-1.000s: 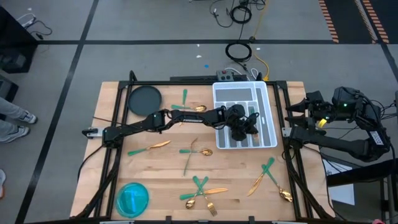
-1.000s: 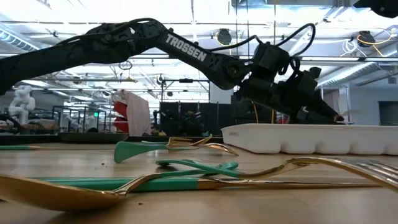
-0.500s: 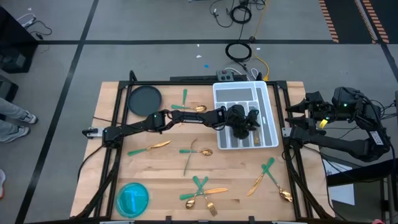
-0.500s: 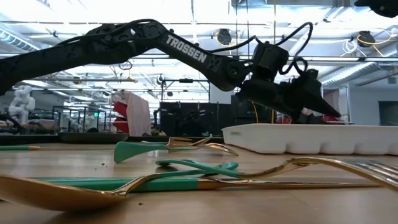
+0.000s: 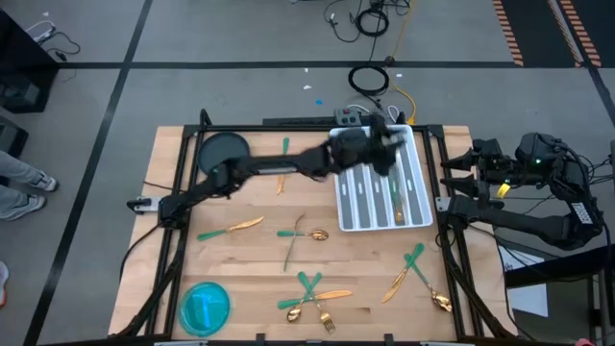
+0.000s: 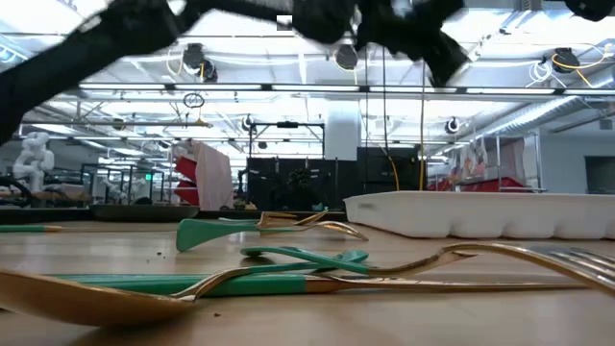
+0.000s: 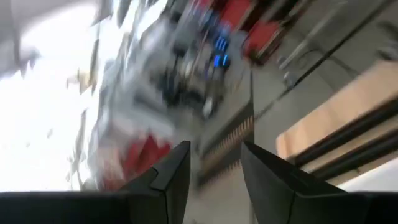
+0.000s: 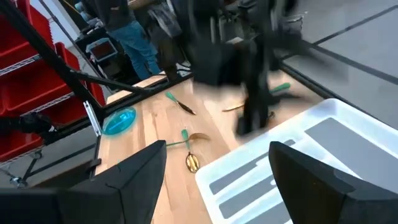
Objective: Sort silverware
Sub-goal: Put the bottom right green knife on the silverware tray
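Observation:
Gold-headed, teal-handled silverware lies flat in loose groups on the wooden table: one piece [image 5: 231, 229], a pair [image 5: 302, 234], a cluster [image 5: 309, 293] near the front edge and another [image 5: 413, 269] at the right. One piece lies in the white compartment tray [image 5: 413, 219]. My left gripper [image 5: 388, 144] hangs high over the tray's far end, blurred, open and empty in its wrist view [image 7: 214, 174]. My right gripper [image 8: 217, 180] waits open beyond the table's right edge [image 5: 461, 171].
A blue round bowl [image 5: 205, 306] sits at the near left corner and a dark round plate [image 5: 223, 150] at the far left. A small grey box and cables [image 5: 351, 116] lie behind the tray. Bare wood shows between the silverware groups.
My left gripper has risen fast out of the tray, from the tray rim's height to the top of the low view, and swung toward the table's far edge. The silverware in the tray stays lying there.

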Available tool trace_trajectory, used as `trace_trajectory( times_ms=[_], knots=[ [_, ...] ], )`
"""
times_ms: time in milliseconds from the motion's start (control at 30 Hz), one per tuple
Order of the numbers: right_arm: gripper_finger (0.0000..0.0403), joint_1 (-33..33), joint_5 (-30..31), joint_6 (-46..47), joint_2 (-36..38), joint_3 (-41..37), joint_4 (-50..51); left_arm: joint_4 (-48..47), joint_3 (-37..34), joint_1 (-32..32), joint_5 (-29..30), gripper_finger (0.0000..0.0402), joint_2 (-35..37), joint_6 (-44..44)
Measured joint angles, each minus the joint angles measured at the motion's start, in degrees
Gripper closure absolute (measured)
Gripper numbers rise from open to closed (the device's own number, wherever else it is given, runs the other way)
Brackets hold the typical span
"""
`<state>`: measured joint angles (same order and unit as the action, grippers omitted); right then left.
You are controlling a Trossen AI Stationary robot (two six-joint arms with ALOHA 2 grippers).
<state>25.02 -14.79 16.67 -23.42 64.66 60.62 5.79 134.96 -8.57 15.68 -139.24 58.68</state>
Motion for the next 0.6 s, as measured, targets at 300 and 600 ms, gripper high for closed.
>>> trace_trajectory(
  times_ms=[300, 600],
  knots=[
    [0.0126, 0.0, 7.2, -0.7, -0.1, 0.0, 2.8, -55.0, 0.1, -4.9, 1.9, 0.0252, 21.8, -46.6],
    [0.0126, 0.0, 11.5, -0.4, -1.5, -0.7, 8.0, -88.1, -2.0, -4.2, -10.9, 0.0252, 29.3, -57.5]
  ],
)
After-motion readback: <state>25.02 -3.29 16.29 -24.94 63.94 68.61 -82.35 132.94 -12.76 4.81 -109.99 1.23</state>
